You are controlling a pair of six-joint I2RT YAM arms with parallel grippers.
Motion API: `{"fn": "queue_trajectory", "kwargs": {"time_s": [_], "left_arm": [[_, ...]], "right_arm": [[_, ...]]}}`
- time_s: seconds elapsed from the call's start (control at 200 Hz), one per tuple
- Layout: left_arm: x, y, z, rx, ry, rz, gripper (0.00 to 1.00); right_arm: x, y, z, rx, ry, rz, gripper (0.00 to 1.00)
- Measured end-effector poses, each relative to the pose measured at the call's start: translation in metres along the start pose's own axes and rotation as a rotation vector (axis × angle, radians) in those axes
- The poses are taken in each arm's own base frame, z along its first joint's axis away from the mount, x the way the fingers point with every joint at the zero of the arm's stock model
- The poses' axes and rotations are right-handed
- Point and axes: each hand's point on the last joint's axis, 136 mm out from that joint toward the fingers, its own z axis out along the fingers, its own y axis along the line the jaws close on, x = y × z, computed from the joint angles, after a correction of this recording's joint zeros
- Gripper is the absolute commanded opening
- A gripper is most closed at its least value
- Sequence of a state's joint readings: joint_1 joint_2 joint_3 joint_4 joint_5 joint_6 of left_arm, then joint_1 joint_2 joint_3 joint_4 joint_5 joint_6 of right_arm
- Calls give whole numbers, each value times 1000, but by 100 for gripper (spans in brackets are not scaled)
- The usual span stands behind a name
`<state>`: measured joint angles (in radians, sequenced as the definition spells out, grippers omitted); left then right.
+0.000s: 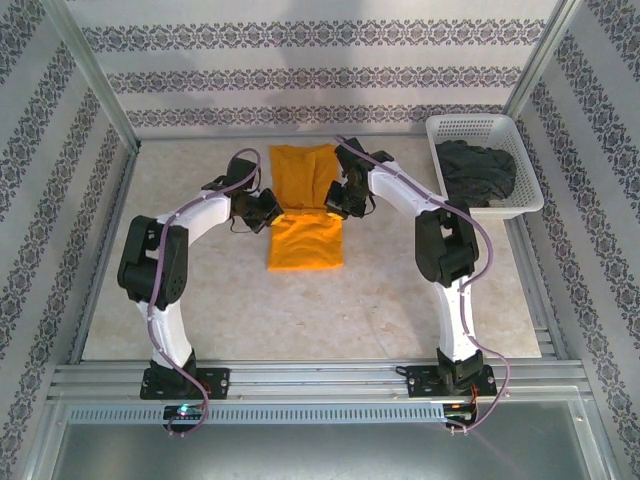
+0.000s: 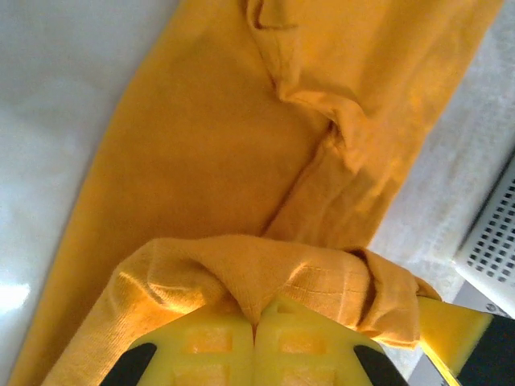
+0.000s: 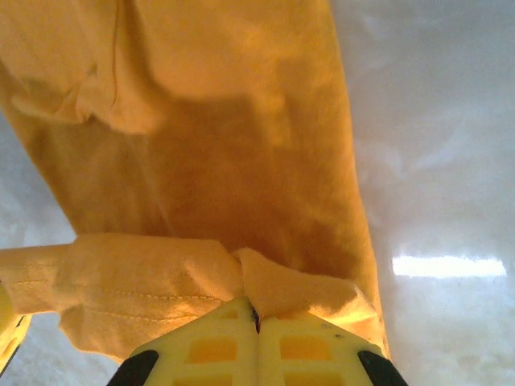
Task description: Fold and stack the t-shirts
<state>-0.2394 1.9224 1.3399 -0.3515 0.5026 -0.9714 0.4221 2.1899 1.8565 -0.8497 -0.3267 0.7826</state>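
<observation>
Two t-shirts in the scene. The orange-yellow t-shirt (image 1: pixel 305 245) lies mid-table (image 1: pixel 400 290) as a long narrow strip running away from the arm bases. The dark grey t-shirt (image 1: pixel 478 172) sits crumpled inside the white lattice basket (image 1: pixel 470 122) at the far right corner, well apart from both arms.

Top view: the left gripper (image 1: pixel 266 212) is at the strip's left edge and the right gripper (image 1: pixel 340 200) at its right edge, facing each other at about mid-length with the cloth between them. The far half of the strip lies flat beyond them; the near half lies flat toward the bases.

Left wrist view: the left gripper (image 2: pixel 255 322) has its yellow fingertips pressed together, pinching a bunched fold of the orange-yellow t-shirt (image 2: pixel 225 145). The cloth humps up right over the fingertips and the rest spreads away ahead on the white surface, with a wrinkled seam area near the upper right. A corner of the basket (image 2: pixel 495 241) shows at the right edge.

Right wrist view: the right gripper (image 3: pixel 256 318) is likewise clamped, with a hemmed fold of the orange-yellow t-shirt (image 3: pixel 225 161) pinched at the fingertips. Stitching is visible on the fold to the left, and the rest of the shirt stretches ahead over the table.
</observation>
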Motion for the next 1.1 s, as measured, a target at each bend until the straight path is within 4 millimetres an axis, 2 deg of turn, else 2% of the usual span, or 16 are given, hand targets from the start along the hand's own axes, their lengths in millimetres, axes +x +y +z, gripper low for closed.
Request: {"fn": "queue_trajectory", "kwargs": {"time_s": [0.015,0.07,0.19,0.235,0.3,0.34,0.42,0.505,0.62,0.704,0.814,0.904,0.979,1.099], "left_arm": [[-1,-1,2,0,1,1,0],[-10,-1,8,-2,-1,1,2],[-23,-2,13,-5,-15,10,29],[-27,-2,10,-8,-23,18,38],[-32,-3,6,-10,-37,28,58],[-34,-2,4,-14,-47,28,62],[-31,2,-5,-28,-64,26,62],[-14,11,-26,-29,-80,18,58],[22,31,-55,-5,-80,-32,57],[47,50,-58,13,-58,-98,57],[81,77,-41,-18,11,-185,58],[96,87,-29,-32,47,-233,57],[98,86,-24,-16,51,-266,57],[92,84,-15,4,44,-299,54]], "right_arm": [[-2,0,2,0,1,1,1],[-8,0,7,-6,4,4,13],[-22,5,14,-35,13,-5,37],[-27,7,13,-48,11,-16,42],[-33,6,10,-57,3,-30,47],[-36,5,6,-60,-4,-40,47],[-40,-1,-3,-61,-17,-44,48],[-33,-13,-18,-50,-34,-40,48],[-1,-36,-44,-35,-47,-25,47],[31,-48,-51,-42,-45,-1,48],[69,-56,-36,-50,-10,36,49],[91,-58,-15,-58,29,85,49],[104,-56,-2,-65,56,123,49],[103,-50,10,-86,63,180,48]]}}
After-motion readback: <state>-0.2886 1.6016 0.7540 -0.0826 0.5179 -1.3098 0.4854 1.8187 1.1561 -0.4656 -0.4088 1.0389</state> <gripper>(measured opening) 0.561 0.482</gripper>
